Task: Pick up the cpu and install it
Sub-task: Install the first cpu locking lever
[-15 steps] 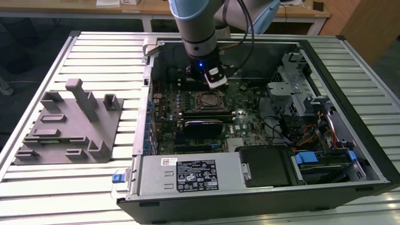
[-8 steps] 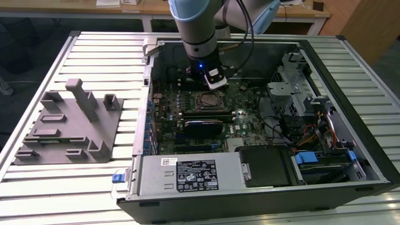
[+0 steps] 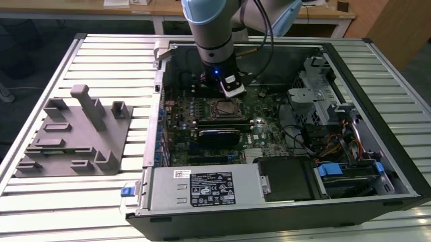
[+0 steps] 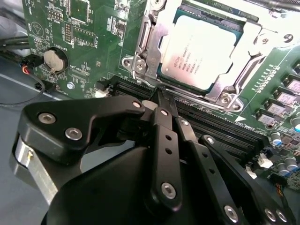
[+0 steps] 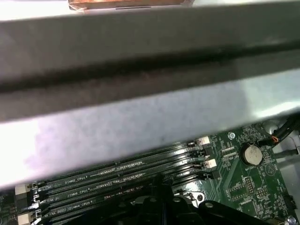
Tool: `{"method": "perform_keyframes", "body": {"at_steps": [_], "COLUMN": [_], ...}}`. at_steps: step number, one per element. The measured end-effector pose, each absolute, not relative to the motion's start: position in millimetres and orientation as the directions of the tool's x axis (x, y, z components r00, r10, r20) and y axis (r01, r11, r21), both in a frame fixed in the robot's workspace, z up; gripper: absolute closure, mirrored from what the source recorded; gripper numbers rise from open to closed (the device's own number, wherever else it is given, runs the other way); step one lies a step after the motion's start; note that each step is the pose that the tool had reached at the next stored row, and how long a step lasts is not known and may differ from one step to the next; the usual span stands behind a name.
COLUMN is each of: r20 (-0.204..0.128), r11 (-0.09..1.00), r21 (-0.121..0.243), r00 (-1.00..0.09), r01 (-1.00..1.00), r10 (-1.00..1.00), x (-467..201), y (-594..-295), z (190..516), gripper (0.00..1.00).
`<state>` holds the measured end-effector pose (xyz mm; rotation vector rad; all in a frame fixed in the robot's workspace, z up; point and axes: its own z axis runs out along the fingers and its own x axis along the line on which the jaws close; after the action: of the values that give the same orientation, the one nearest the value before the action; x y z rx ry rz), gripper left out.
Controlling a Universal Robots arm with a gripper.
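The big computer case lies open on the slatted table. The robot arm reaches down into it. The green board inside is full of little parts.

The cpu sits flat in its socket on the board, with the metal frame around it. In the exterior view the cpu shows as a small square just below the arm's tip.

The gripper hangs right beside the socket, over the long dark memory slots. Its black fingers look pressed together to a thin point, with nothing between them. The tip seems very near the socket's edge, but I cannot tell if it touches.

A round silver battery sits on the board off to one side. In the first wrist view the slots run in rows, and the battery is near them.

On the exterior view's left, a grey plastic block with posts rests on the table, apart from the case.
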<state>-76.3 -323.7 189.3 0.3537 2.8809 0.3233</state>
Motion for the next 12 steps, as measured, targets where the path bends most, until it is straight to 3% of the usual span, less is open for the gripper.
{"method": "perform_keyframes", "body": {"at_steps": [8,12], "r20": [-0.18,-0.18], "r11": [0.937,0.937], "r21": [0.278,0.278], "r00": [-0.947,-0.947], "r01": [0.212,0.212], "r10": [0.267,0.267], "x": [-76.2,-76.3], "y": [-327.3,-327.4], "z": [188.6,191.8], "gripper": [0.89,0.89]}}
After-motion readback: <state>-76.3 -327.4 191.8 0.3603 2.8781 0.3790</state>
